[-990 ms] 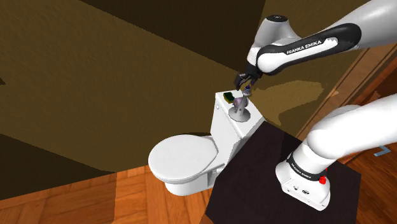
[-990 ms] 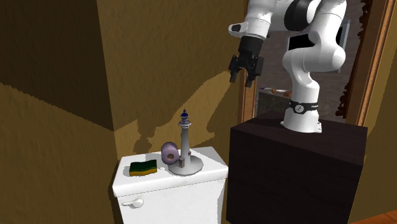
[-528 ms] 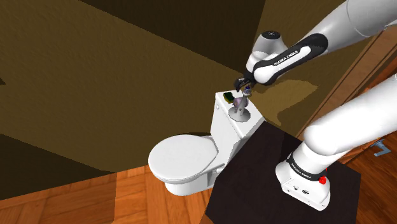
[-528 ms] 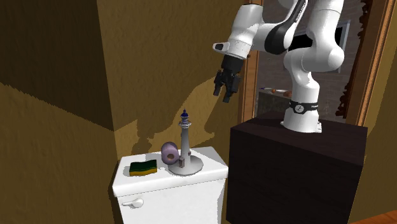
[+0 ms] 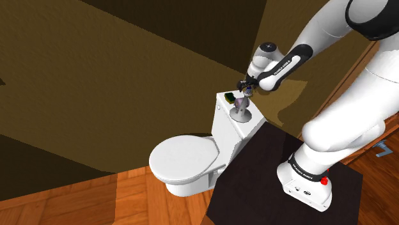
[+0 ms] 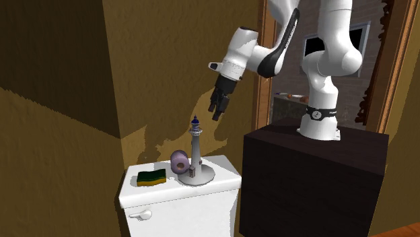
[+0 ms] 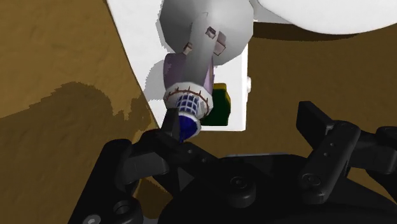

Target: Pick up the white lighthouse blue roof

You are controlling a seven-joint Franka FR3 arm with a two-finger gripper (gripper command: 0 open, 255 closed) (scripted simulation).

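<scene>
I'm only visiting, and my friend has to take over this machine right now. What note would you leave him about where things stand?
The gripper: fingers open, holding nothing. It hovers above the lighthouse's top, a little toward the second exterior view's right.
Pale grey-white lighthouse with a blue roof: upright on its round base on the white toilet tank lid, beside a purple roll and a green-and-yellow sponge.
Done: the gripper is near the roof.
Left: centre over the tower, lower, close the fingers on it, lift.
</scene>
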